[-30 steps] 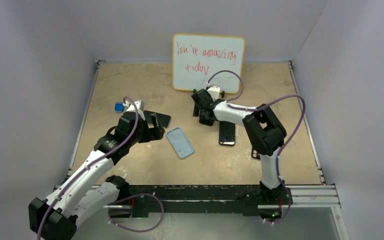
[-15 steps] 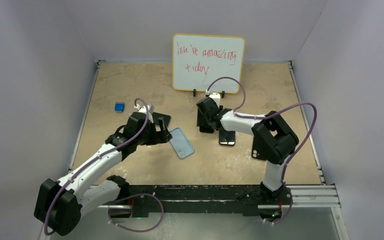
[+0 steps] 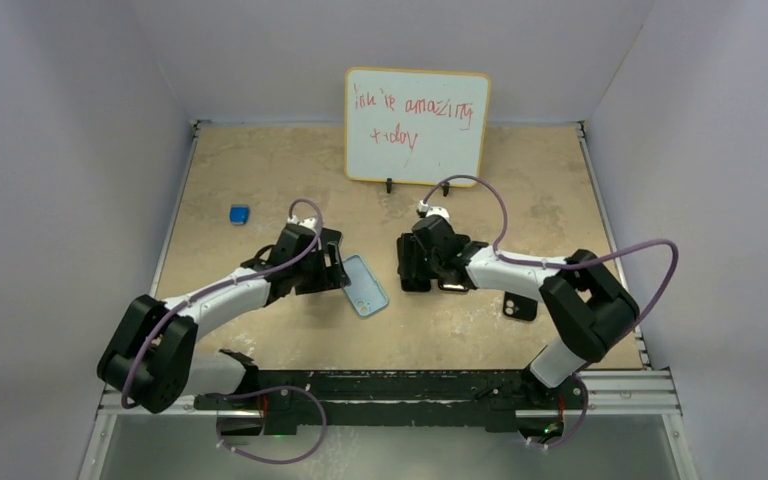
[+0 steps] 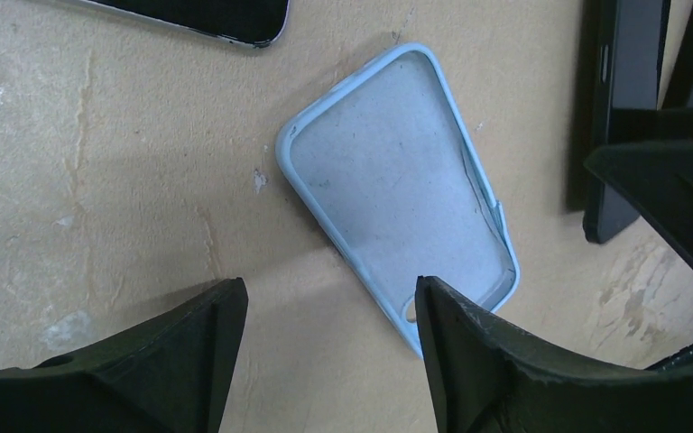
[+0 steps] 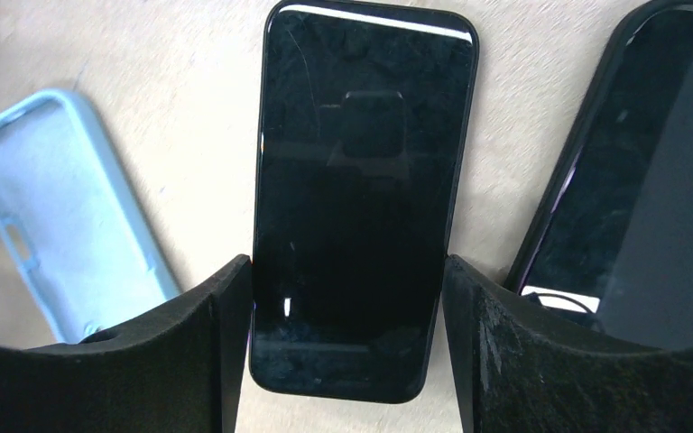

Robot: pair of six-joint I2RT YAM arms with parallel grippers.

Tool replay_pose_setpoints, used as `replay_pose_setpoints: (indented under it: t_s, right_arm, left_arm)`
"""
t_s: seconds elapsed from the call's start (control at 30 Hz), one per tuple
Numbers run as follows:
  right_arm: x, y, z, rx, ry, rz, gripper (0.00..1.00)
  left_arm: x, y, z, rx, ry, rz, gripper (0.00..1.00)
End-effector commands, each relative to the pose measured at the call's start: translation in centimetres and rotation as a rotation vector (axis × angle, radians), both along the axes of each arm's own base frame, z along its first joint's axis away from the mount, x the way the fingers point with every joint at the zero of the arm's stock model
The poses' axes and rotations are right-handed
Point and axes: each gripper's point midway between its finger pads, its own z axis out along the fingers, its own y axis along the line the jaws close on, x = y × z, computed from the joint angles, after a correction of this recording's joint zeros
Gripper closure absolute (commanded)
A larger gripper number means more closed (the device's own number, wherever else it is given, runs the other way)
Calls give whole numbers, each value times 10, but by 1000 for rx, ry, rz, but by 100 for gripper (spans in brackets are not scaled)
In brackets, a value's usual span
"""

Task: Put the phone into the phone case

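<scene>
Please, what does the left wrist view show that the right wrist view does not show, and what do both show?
Only the left wrist view: the left gripper, jaws open, one finger covering a corner of the phone case. Only the right wrist view: the right gripper with a finger at each long edge of the phone, screen up. Both: the phone case, open side up and empty.

Robotics lab cell, plain pale walls [image 3: 60, 150] around a tan table [image 3: 260, 160], handwritten whiteboard [image 3: 416, 125], black mounting rail [image 3: 410, 383]
</scene>
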Motion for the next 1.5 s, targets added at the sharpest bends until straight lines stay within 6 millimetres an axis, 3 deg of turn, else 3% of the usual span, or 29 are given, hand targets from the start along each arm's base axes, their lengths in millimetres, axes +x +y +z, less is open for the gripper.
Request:
replay_pose_setpoints:
  t_s: [0.0, 0.23, 0.37, 0.63, 0.87, 1.13, 1.33, 1.47]
  right_arm:
    - [-10, 25, 30, 167, -48, 99, 62]
    - [-28, 35, 54, 286, -69, 172, 64]
    - [-34, 35, 55, 321, -63, 170, 65]
    - [-41, 35, 28, 304, -7, 173, 66]
    - [-44, 42, 22, 332, 10, 171, 66]
    - [-40, 36, 1, 92, -17, 113, 62]
    - [-54, 65, 7, 139, -14, 192, 64]
    - [-60, 79, 12, 180, -25, 214, 65]
  left_arm:
    - [22, -10, 8, -39, -64, 17, 30]
    - [24, -17, -7, -47, -32, -8, 38]
    - [24, -19, -11, -43, -18, -27, 51]
    - [17, -25, -9, -74, -8, -71, 54]
    - [15, -36, -2, -130, -19, -118, 57]
    - [14, -40, 3, -143, -20, -149, 58]
    - [11, -42, 2, -151, -20, -174, 65]
    - [8, -47, 6, -184, -32, -199, 75]
